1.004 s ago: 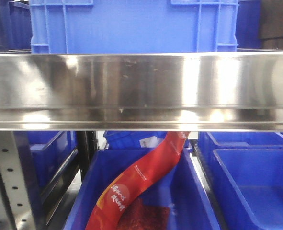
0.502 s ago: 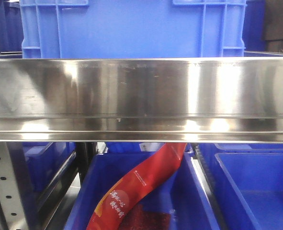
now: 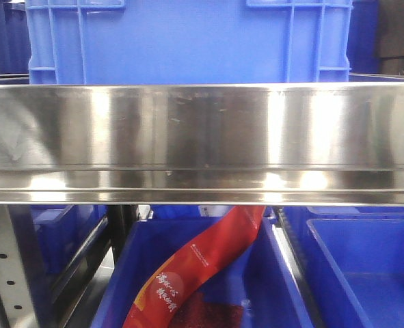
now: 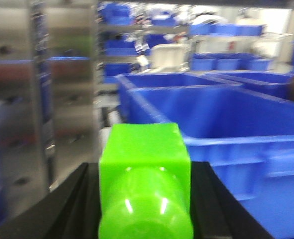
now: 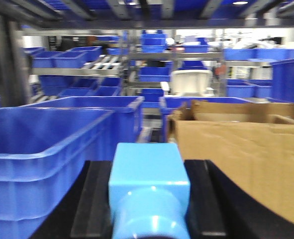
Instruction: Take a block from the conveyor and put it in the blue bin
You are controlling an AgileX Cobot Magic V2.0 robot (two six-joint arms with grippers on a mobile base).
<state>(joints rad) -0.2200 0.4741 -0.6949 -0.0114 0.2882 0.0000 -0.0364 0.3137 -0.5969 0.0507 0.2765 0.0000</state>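
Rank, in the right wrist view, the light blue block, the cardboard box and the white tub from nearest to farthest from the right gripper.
1. The light blue block: held between the fingers of the right gripper.
2. The cardboard box: close by, on the right.
3. The white tub: far back, near the centre.

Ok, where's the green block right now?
Left wrist view: the green block is gripped in the left tool, bottom centre, with a blue bin ahead on its right.
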